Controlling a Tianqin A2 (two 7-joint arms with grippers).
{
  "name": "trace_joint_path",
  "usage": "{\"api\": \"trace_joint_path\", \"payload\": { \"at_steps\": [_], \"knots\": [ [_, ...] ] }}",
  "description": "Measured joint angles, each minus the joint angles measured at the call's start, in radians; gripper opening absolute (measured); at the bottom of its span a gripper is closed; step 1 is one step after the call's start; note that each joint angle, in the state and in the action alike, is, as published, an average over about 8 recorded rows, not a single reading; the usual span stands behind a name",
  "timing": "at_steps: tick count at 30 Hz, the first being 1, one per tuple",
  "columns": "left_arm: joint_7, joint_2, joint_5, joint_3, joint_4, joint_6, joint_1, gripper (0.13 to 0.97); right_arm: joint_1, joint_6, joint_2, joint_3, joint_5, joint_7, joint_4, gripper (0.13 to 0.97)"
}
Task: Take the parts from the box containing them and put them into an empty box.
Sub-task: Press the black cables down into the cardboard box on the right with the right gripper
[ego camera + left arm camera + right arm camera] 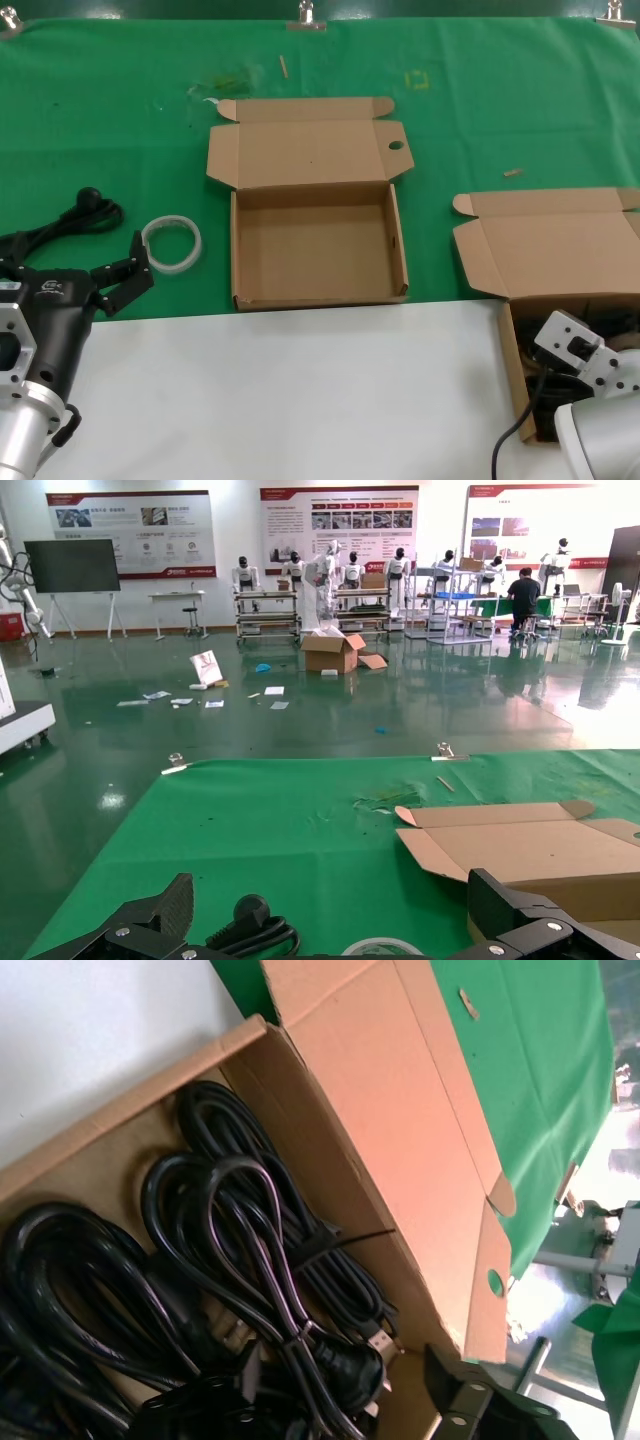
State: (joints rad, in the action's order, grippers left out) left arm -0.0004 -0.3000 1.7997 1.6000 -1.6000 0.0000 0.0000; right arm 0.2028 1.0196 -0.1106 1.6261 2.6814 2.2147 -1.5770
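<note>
The left gripper [128, 278], fingers spread and holding nothing, hovers at nine o'clock, beside a white ring [172, 243]. The empty box [318, 246] sits centre, lid back. At four o'clock the right gripper [570, 345] (fingers partly open; whether they are moving cannot be told) hangs over the full box [560, 245], above the coiled cables [230, 1260].

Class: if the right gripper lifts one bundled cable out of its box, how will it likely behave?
Probably floppy: the cables lie in loose loops, so ends may dangle. They overlap in the box, so a neighbour might snag. A tie around one bundle should keep it together.
</note>
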Motion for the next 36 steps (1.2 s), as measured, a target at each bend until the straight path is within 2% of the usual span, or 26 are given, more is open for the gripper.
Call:
{"api": "trace_joint_path", "payload": {
  "at_steps": [4, 8, 16, 22, 25, 36],
  "knots": [
    [0.000, 0.000, 0.000, 0.000, 0.000, 0.000, 0.000, 0.966, 0.006, -0.015, 0.000, 0.007, 0.008, -0.005, 0.021, 0.539],
    [0.000, 0.000, 0.000, 0.000, 0.000, 0.000, 0.000, 0.966, 0.012, -0.031, 0.000, 0.016, 0.017, -0.013, 0.045, 0.539],
    [0.000, 0.000, 0.000, 0.000, 0.000, 0.000, 0.000, 0.966, 0.028, -0.059, 0.000, 0.033, 0.036, -0.030, 0.088, 0.342],
    [0.000, 0.000, 0.000, 0.000, 0.000, 0.000, 0.000, 0.966, 0.031, -0.063, -0.004, 0.040, 0.047, -0.041, 0.090, 0.270],
    [0.000, 0.000, 0.000, 0.000, 0.000, 0.000, 0.000, 0.966, 0.024, -0.056, -0.006, 0.042, 0.052, -0.046, 0.074, 0.226],
    [0.000, 0.000, 0.000, 0.000, 0.000, 0.000, 0.000, 0.966, -0.057, 0.026, -0.006, 0.032, 0.066, -0.077, -0.105, 0.173]
  ]
}}
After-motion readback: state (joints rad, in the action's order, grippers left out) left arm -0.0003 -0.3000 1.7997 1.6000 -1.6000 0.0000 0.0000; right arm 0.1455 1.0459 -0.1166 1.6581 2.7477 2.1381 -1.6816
